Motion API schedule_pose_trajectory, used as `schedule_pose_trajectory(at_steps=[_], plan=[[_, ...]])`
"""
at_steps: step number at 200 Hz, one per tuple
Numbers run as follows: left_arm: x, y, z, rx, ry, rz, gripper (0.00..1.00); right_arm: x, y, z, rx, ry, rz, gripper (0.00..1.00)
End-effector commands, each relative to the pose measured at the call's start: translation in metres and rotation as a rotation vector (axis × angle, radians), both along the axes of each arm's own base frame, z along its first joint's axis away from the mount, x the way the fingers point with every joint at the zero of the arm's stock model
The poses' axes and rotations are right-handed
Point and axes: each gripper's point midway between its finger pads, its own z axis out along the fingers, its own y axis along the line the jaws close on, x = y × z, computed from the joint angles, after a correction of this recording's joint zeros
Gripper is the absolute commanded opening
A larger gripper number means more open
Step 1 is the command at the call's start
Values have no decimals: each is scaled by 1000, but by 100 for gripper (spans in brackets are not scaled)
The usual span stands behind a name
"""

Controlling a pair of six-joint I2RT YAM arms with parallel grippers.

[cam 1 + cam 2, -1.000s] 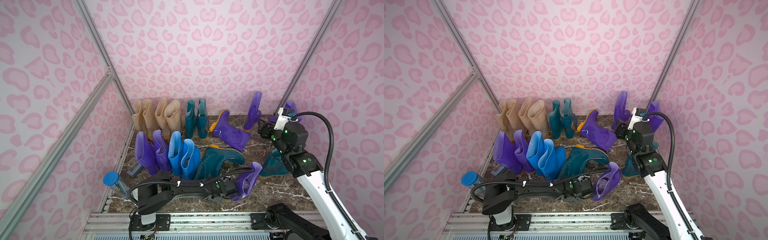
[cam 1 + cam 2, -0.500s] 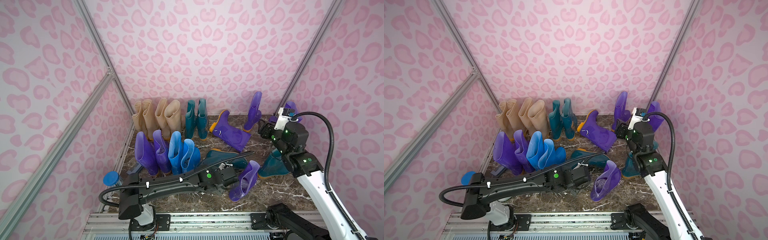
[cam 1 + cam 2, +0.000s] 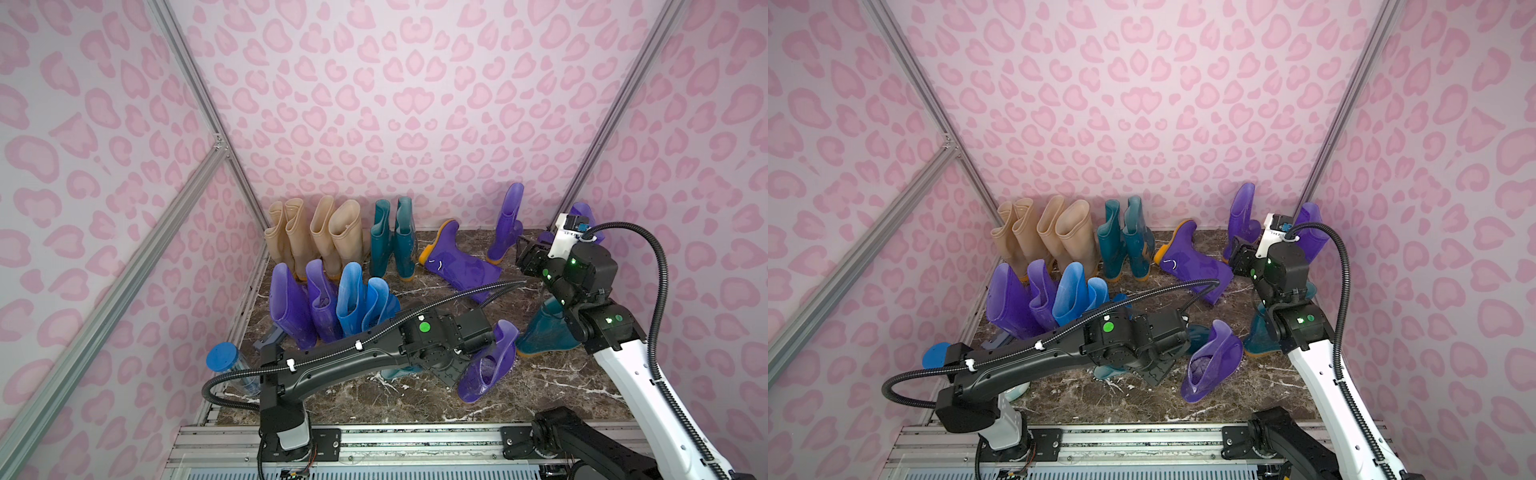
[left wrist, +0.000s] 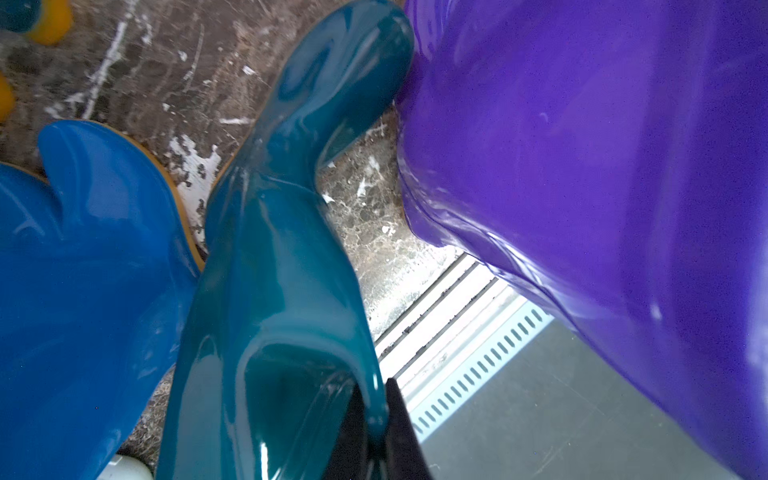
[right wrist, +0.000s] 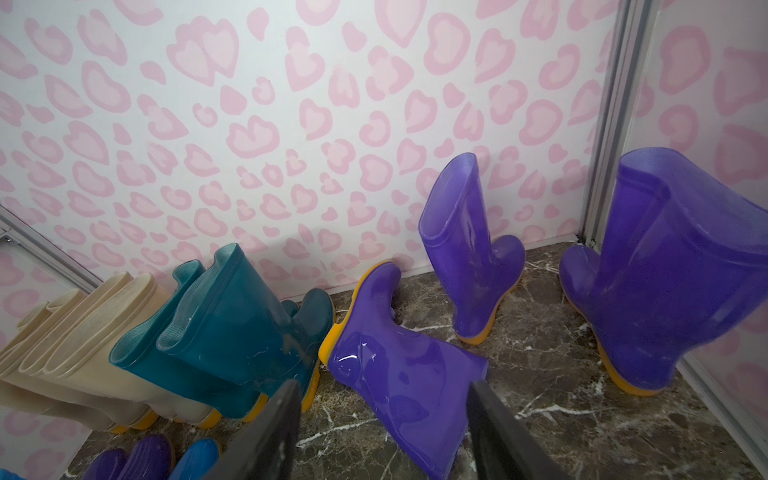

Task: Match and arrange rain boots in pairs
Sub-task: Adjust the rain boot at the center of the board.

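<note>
In the left wrist view my left gripper [image 4: 376, 399] is shut on the top rim of a dark teal rain boot [image 4: 282, 249], one finger inside the shaft and one outside. Its toe touches a tilted purple boot [image 4: 602, 166], and a bright blue boot [image 4: 83, 270] lies on its other side. In both top views the left arm covers most of the teal boot [image 3: 399, 372]. My right gripper [image 5: 384, 386] is open and empty, above a purple boot [image 5: 399, 365] lying on its side [image 3: 457, 266].
Beige boots [image 3: 316, 237] and a teal pair [image 3: 392, 237] stand along the back wall. In front of them stand purple and blue boots [image 3: 328, 299]. Upright purple boots [image 5: 465, 249] occupy the back right corner. A teal boot [image 3: 544, 328] stands by the right arm. A blue-lidded cylinder [image 3: 224, 357] stands front left.
The left arm has lifted and swung over the teal boot while staying shut on its rim, and now hides it. The tilted purple boot shifted slightly. The right gripper barely moved.
</note>
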Motion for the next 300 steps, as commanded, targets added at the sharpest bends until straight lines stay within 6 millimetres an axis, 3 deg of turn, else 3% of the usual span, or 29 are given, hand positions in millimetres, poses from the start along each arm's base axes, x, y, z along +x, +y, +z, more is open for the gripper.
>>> schedule_pose_trajectory(at_steps=[1,17,28,50,60,75,82,94,131,150,174,195,198,208,232,268,300], plan=[[2,1,-3,18,45,-31,6,-1,1,10,10,-34,5,65],[23,7,5,-2,24,0,8,-2,-1,11,9,-35,-2,65],[42,11,12,-36,15,38,18,-2,-1,11,9,-34,-1,65],[67,7,16,-102,49,56,23,-1,0,11,12,-32,3,66],[70,0,17,-126,67,37,33,-1,0,12,13,-33,2,67],[73,-9,20,-137,75,14,34,-1,-2,12,3,-31,-6,67],[72,-15,24,-157,84,-1,40,-2,-4,12,-3,-29,-12,67],[74,-22,33,-190,77,-15,48,-1,-5,11,-8,-27,-18,67],[93,-33,69,-245,10,-36,57,11,0,4,18,7,-7,67],[106,-33,86,-284,-35,-27,59,24,10,2,55,34,-3,64],[128,-25,105,-341,-86,21,63,44,44,2,28,44,-18,62],[145,-9,123,-366,-154,69,66,77,57,-24,35,111,-23,63],[147,-6,125,-369,-164,73,66,81,57,-15,39,93,-33,63],[153,0,132,-376,-194,88,67,98,55,-25,23,121,-56,63],[164,8,138,-391,-223,100,66,134,57,-52,-30,226,-92,56],[161,3,130,-413,-185,85,65,150,66,-106,-36,351,-89,49],[163,10,129,-398,-210,75,66,150,55,-149,-39,409,-130,45]])
